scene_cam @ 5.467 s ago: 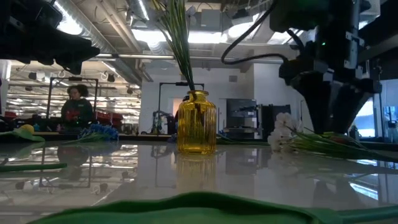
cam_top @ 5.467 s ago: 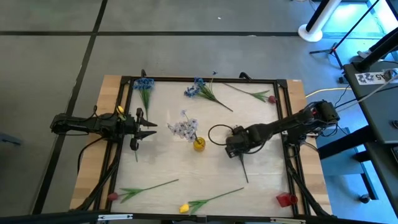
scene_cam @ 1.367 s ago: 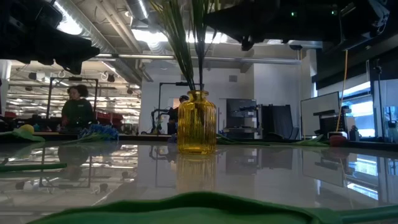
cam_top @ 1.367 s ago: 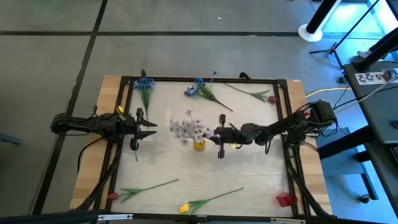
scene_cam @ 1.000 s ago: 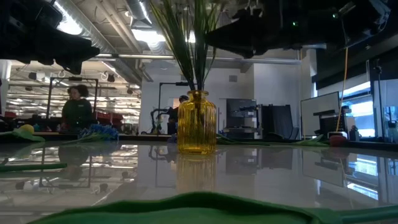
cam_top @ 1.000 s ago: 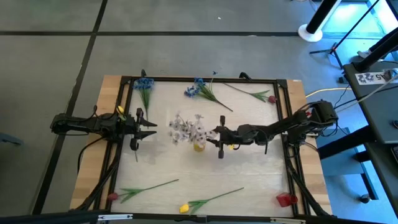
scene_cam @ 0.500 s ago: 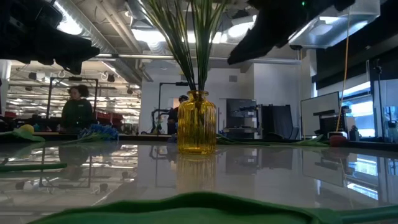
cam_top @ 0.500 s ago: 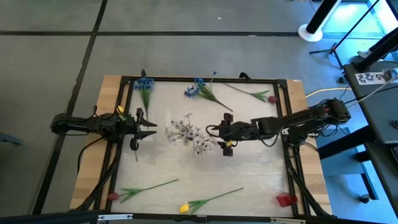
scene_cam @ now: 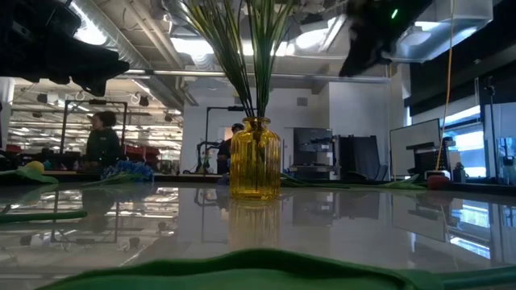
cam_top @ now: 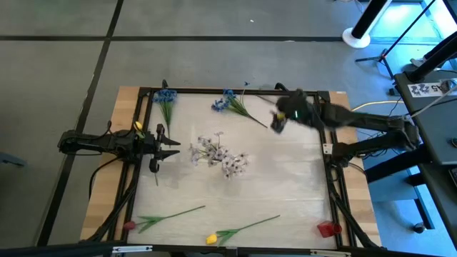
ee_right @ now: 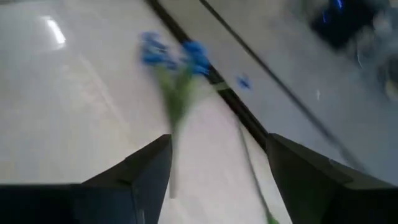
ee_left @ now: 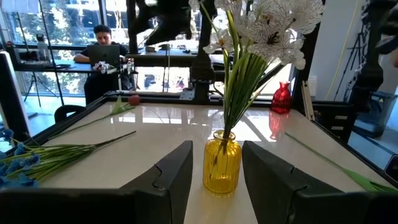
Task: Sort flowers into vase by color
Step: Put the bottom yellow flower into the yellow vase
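Step in hand: the yellow vase point(ee_left: 222, 168) near the table's middle holds the white-lavender flowers point(cam_top: 218, 153); the right gripper point(cam_top: 280, 118) hovers past the vase toward the far rim, empty, fingers spread with nothing between them, judged to be heading for another stem.

Nearest targets: a blue flower point(ee_right: 176, 74) lies on the table ahead of the right gripper, beside the far frame rail point(cam_top: 235, 91); a red-pink flower point(cam_top: 294, 108) lies just beside that gripper, farther from the vase.

Other flowers: 1 more blue bunch point(cam_top: 166, 100) at the far-left corner from the vase; 2 long stems, pink point(cam_top: 163, 216) and yellow point(cam_top: 239, 229), lie near the front edge, well apart from the vase.

Left gripper point(ee_left: 214, 180): waits left of the vase, fingers spread, pointing at it.

Next move: it likely calls for lowering onto 1 thin stem lying flat and pinching it cleanly.

Edges: the blue stem sits close to the rail, so a descent there leaves little side room.

Open room: bare tabletop point(cam_top: 285, 185) between vase and front edge.

Red vase point(cam_top: 328, 229): front-right corner, far from the yellow vase.
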Motion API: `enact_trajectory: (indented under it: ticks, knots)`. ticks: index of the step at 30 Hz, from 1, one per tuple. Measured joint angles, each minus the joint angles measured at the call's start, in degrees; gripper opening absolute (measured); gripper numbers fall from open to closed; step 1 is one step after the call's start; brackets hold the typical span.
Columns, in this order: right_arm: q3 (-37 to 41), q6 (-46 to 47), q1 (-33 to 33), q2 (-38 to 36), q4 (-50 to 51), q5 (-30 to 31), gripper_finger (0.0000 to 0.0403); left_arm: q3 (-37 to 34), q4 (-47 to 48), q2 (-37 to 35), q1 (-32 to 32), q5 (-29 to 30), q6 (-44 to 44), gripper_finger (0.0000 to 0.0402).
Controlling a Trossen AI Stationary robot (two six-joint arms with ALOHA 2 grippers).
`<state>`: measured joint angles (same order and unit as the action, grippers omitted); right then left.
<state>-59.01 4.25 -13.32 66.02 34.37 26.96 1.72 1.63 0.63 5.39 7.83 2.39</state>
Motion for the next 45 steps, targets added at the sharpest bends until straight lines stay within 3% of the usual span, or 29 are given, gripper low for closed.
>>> enact_trajectory:
  ticks: [4,7,12,17,22,29,38,45]
  knots:
    - [0.01,-0.34,-14.75,6.12,-5.71,-13.26,0.0244,-0.01,0.00,-0.01,0.00,0.01,0.02,0.0135]
    - [0.03,-2.94,-20.56,13.80,-13.75,-17.90,0.0238,-0.02,0.00,-0.01,0.00,0.01,0.00,0.0135]
    - [-3.31,-3.09,-21.58,29.27,-22.45,-22.70,0.0227,0.00,0.00,-0.01,0.00,0.00,0.01,0.0135]
    - [-13.28,-0.74,-19.92,42.80,-17.56,-25.24,0.0225,-0.01,0.00,-0.01,0.00,0.00,0.00,0.0135]
    - [-21.55,-0.60,-19.70,50.10,-10.72,-26.18,0.0225,0.00,0.00,-0.01,0.00,0.01,0.00,0.0135]
    - [-23.60,-0.67,-19.39,51.62,-8.74,-30.08,0.0225,-0.01,0.00,-0.01,0.00,-0.01,0.00,0.0135]
    - [-23.03,-4.98,-16.95,45.36,-8.10,-23.50,0.0225,-0.02,0.00,0.01,0.00,0.01,0.00,0.0135]
    - [-16.90,-5.34,-12.40,37.97,-7.24,-22.46,0.0225,-0.09,-4.63,0.01,0.00,0.01,0.00,0.0135]
